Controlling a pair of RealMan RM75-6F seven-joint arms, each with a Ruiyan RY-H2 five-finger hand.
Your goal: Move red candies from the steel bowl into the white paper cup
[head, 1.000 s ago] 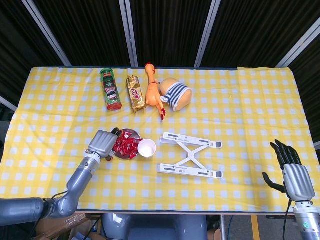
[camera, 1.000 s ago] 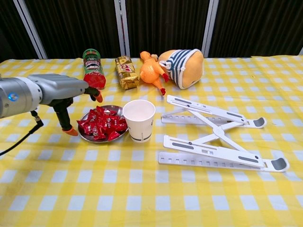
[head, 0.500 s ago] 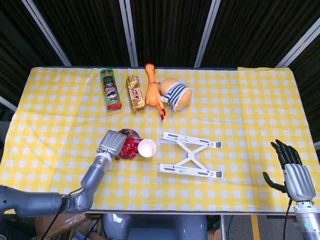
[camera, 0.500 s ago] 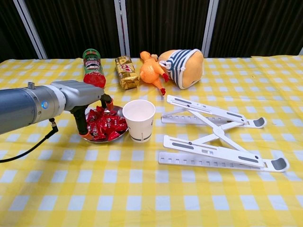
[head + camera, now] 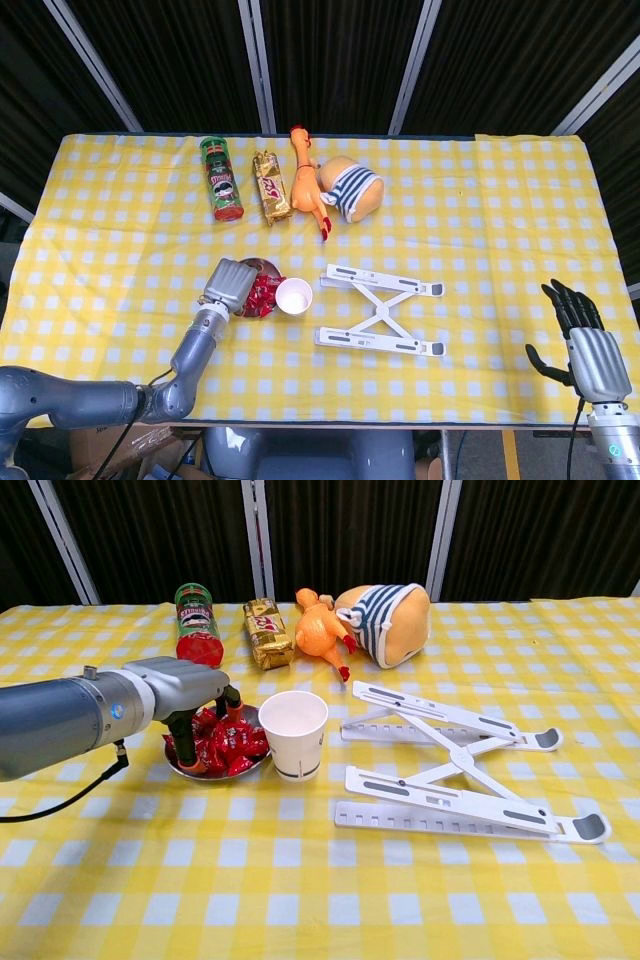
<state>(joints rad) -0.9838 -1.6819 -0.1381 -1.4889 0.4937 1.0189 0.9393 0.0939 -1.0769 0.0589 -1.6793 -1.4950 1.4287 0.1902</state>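
The left hand (image 5: 185, 695) reaches down into the steel bowl (image 5: 215, 770), fingers apart among the red candies (image 5: 235, 742). The white paper cup (image 5: 293, 734) stands just right of the bowl. The right hand (image 5: 585, 345) hangs at the near right, fingers apart.

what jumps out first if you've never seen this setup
The left hand reaching down into the steel bowl of red candies, with the white cup right beside it. Next, the white folding stand lying to the right, and the striped plush at the back.
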